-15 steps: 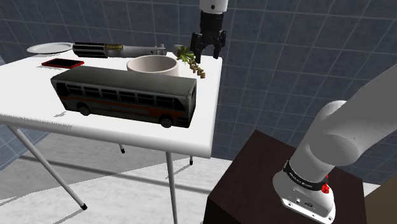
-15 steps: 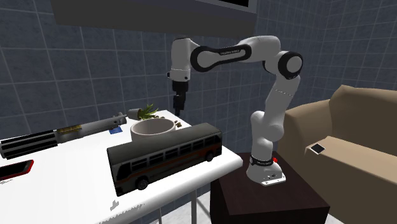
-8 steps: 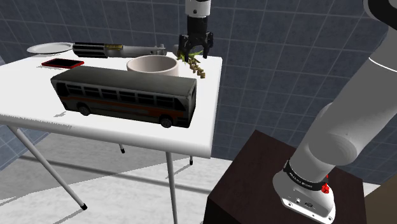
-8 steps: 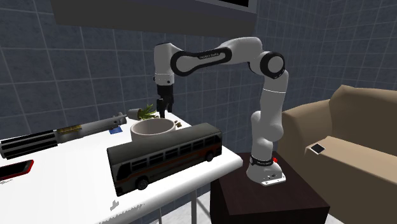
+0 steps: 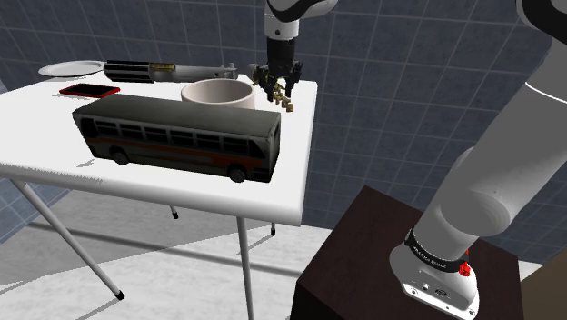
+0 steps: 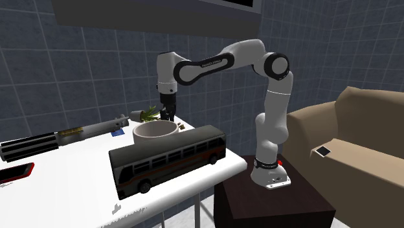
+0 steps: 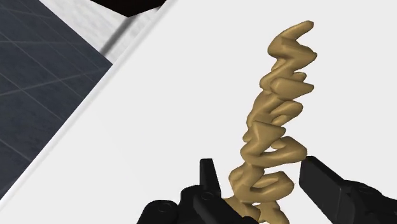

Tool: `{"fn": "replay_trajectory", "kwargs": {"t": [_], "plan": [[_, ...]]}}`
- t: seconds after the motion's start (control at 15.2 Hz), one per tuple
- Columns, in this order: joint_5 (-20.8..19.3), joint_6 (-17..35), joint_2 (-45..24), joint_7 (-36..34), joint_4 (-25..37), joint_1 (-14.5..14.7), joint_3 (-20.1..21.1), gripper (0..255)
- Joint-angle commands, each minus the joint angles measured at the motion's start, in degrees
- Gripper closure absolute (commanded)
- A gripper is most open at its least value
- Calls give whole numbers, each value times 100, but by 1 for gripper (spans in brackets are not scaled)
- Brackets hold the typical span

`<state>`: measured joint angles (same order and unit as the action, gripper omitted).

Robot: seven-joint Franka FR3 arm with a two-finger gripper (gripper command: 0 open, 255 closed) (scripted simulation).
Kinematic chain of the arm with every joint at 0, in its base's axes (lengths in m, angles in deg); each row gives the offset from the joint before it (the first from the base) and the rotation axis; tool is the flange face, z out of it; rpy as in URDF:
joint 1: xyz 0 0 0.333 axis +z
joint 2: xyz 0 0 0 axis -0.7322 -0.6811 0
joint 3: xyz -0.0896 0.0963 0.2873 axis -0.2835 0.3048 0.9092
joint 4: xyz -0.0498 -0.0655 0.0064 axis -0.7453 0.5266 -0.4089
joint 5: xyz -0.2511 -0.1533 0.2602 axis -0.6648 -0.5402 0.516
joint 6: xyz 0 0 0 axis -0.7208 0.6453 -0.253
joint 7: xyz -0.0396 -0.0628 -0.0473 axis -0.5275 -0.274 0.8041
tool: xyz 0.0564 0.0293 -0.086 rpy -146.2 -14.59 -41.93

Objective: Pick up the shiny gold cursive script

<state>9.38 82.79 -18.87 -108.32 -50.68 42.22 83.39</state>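
1. Gold cursive script point(image 7: 277, 121) lies flat on the white worktop point(image 5: 182, 186), near the far corner at the shoulder view's right, just beside a pale bowl point(image 5: 216, 94).
2. Black hand point(image 7: 259, 168) hangs low over the script's far end, its fingers spread, one on either side.
3. Neither finger appears to press the lettering, though one sits very close.
4. Dark model bus point(image 5: 173, 136) stands in front of the bowl.
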Motion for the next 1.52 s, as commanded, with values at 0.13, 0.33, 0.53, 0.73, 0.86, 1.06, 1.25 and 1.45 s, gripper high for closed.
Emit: {"fn": "replay_trajectory", "kwargs": {"t": [0.13, 0.33, 0.53, 0.73, 0.86, 1.06, 1.25, 1.45], "plan": [[0, 16, 3, 1, -17, -1, -1, 255], [0, 16, 4, 1, -17, -1, -1, 255], [0, 13, -5, -5, -6, 2, 2, 255], [3, -217, 6, 4, 213, 2, 2, 255], [4, -370, 7, 9, 366, 2, 2, 255], [5, -602, -1, 17, 606, 2, 2, 255], [5, -837, -20, 23, 859, 2, 3, 255], [4, -1073, -52, 30, 1127, 2, 4, 255]]}}
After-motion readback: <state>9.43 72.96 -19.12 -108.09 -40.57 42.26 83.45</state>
